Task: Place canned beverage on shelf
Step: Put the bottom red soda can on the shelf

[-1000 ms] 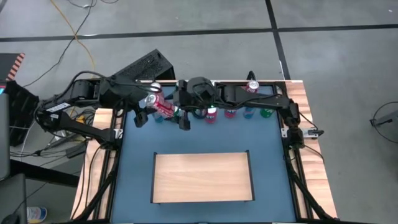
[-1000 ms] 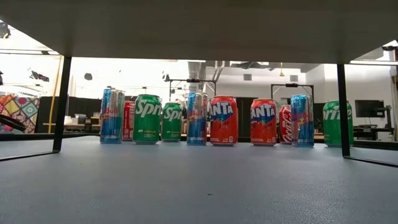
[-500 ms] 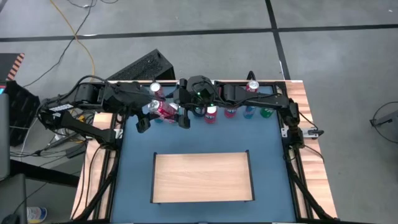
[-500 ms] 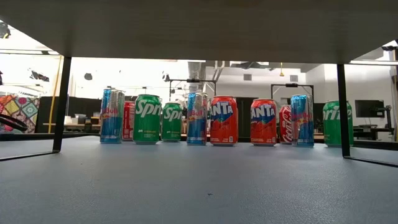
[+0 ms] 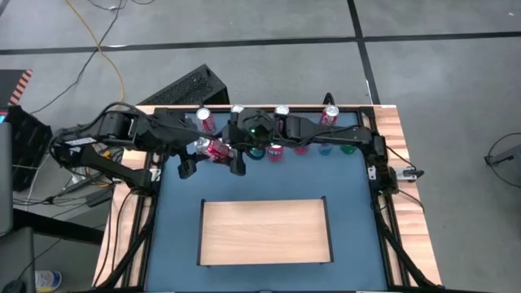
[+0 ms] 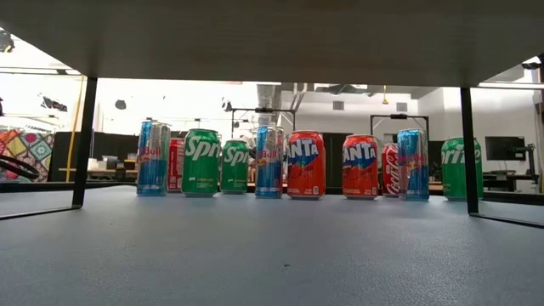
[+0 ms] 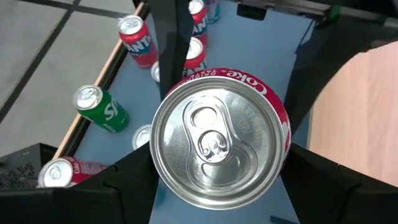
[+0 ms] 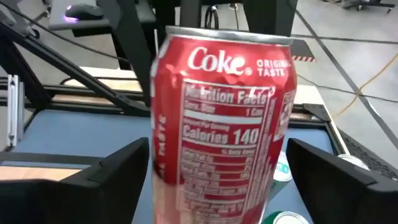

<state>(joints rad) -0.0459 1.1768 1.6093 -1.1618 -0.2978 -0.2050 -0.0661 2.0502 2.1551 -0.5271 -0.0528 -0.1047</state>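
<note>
A red Coke can (image 5: 215,149) hangs tilted above the table's far left part, its silver top (image 7: 214,140) facing my left wrist. My left gripper (image 5: 203,150) reaches in from the table's left and is shut on it. My right gripper (image 5: 230,156) comes from the right and is open. Its fingers stand on either side of the can (image 8: 221,124), and I cannot tell whether they touch it. The shelf (image 5: 264,232), a pale wooden board, stands over the blue table's middle. My left gripper pinches the can's side wall (image 7: 283,146) between its two fingers, one on each side of the round body. The fingers come slanting down from the table's left and lie along the can. The can is lifted clear, tilted, its top toward the left arm.
A row of cans (image 6: 289,163) stands along the far edge: blue, green, orange and red ones, some (image 5: 313,148) under my right arm. The shelf's underside (image 6: 272,34) and legs (image 6: 84,140) frame the low view. Black rails (image 5: 376,175) edge the table.
Both grippers have drifted a little toward the table's near edge, the Coke can going with them and staying tilted and clear of the table.
</note>
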